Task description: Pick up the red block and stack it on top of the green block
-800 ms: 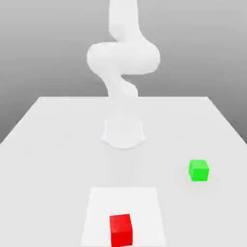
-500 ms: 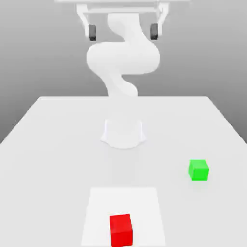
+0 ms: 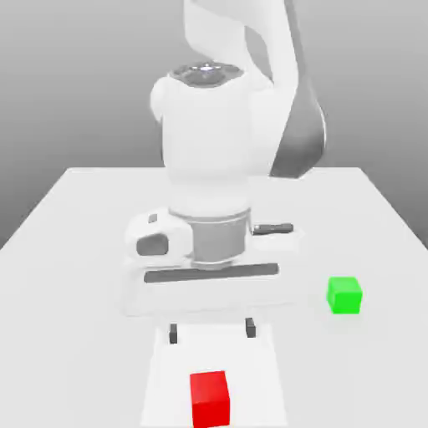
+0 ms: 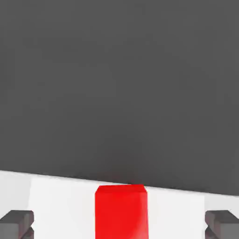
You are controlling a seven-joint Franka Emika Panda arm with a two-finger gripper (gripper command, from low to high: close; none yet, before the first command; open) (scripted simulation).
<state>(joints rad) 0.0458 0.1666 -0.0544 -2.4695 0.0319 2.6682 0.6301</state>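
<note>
We start with the red block [image 3: 209,399], which sits flat on the table [image 3: 75,226] on a paler square patch [image 3: 167,368], below and a little ahead of our pincer [image 3: 211,331] — toward the exterior camera, not yet between the fingers. In the hand view the red block [image 4: 121,210] lies midway between the two dark fingertips [image 4: 16,223], which stand far to either side of it with clear table between each tip and the cube. So the pincer is spread wide and holds nothing; we judge that the wide spread is there to give the cube margin on both flanks when the hand descends. The hand points straight down, fingers hanging over the patch, and that suits a top grasp on a cube whose faces look square to the fingers. The green block [image 3: 343,295] rests on the table well apart from the pincer, off to the exterior view's right and apart from the red one — we read it as the untouched target for stacking. By our judgement the task is at its approach stage: the hand needs to come forward over the red cube and lower before closing. A risk we see is clipping the cube's near top edge with a fingertip if the descent comes before the centring.
</note>
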